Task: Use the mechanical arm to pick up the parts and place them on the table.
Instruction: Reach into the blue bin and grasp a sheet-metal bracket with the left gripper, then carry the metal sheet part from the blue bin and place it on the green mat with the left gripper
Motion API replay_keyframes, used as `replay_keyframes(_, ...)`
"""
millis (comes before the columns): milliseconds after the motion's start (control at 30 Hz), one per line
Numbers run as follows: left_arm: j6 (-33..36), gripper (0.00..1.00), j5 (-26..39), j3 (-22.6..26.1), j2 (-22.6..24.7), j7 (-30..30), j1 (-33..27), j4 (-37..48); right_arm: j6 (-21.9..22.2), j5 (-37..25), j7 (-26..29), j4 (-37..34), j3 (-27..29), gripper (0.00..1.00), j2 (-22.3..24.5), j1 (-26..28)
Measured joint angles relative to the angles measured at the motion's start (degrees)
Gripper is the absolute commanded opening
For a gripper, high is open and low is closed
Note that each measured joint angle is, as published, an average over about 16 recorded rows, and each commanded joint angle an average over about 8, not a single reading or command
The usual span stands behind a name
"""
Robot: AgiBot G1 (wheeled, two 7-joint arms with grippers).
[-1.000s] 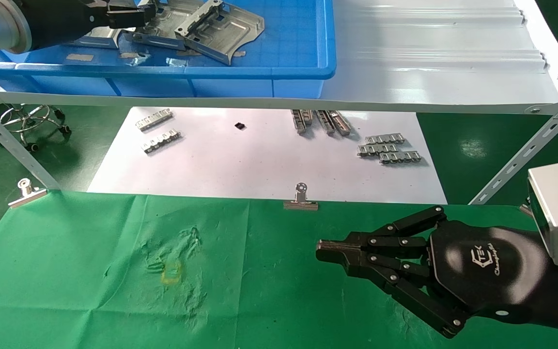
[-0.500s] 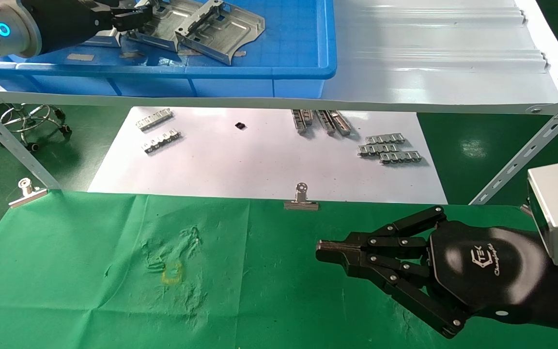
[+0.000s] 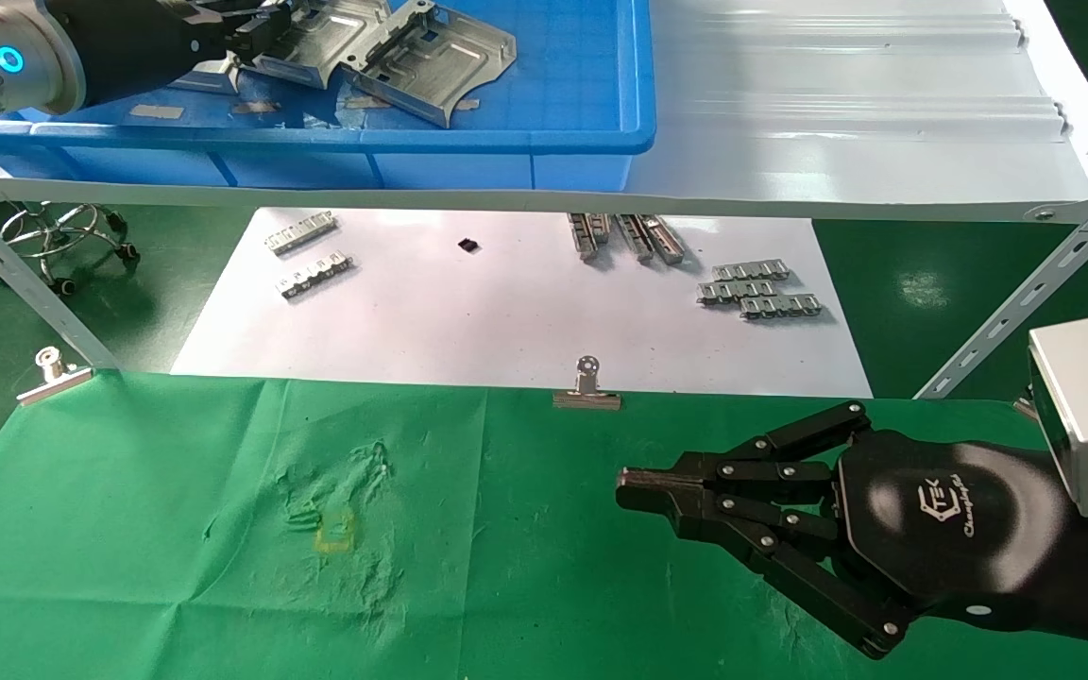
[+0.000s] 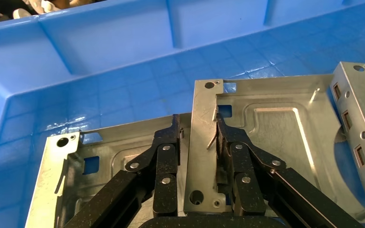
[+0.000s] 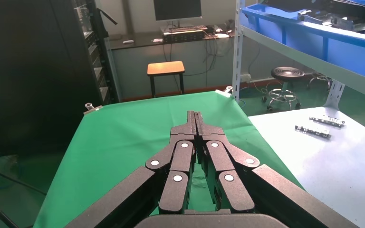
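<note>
Silvery sheet-metal parts lie in a blue bin (image 3: pixel 506 142) on the shelf at the far left. My left gripper (image 3: pixel 261 33) reaches into the bin and is closing on the folded-up edge of one part (image 3: pixel 327 38). In the left wrist view, that gripper (image 4: pixel 197 126) closes around the upright flange of this part (image 4: pixel 275 137), which is tilted above a second part (image 4: pixel 109 147). A third part (image 3: pixel 440 61) lies just to its right. My right gripper (image 3: pixel 634 491) hovers shut and empty over the green table (image 3: pixel 176 529), at its right side; its fingertips (image 5: pixel 195 116) are pressed together.
The bin stands on a white ribbed shelf (image 3: pixel 837 104). Below it, a white sheet (image 3: pixel 506 321) carries small toothed metal strips (image 3: pixel 759 289). Binder clips (image 3: pixel 587 389) edge the cloth. A slanted shelf brace (image 3: pixel 1026 293) runs near my right wrist.
My left gripper has dipped slightly and begun closing on the part inside the bin, drawing it slightly left. The right arm has not moved.
</note>
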Motion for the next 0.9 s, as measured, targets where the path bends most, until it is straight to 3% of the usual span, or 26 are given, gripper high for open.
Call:
replay_keyframes(567, 5.43, 0.00, -2.05, -1.41, -1.83, 1.94, -1.13, -1.83, 0.00, 0.00, 0.00, 0.00, 0.00, 0.00, 0.00, 0.00)
replay_keyframes(900, 20.14, 0.00, -5.80, -3.67, -5.96, 8.14, -0.67, -5.99, 0.00, 0.00, 0.00, 0.00, 0.00, 0.00, 0.00, 0.00)
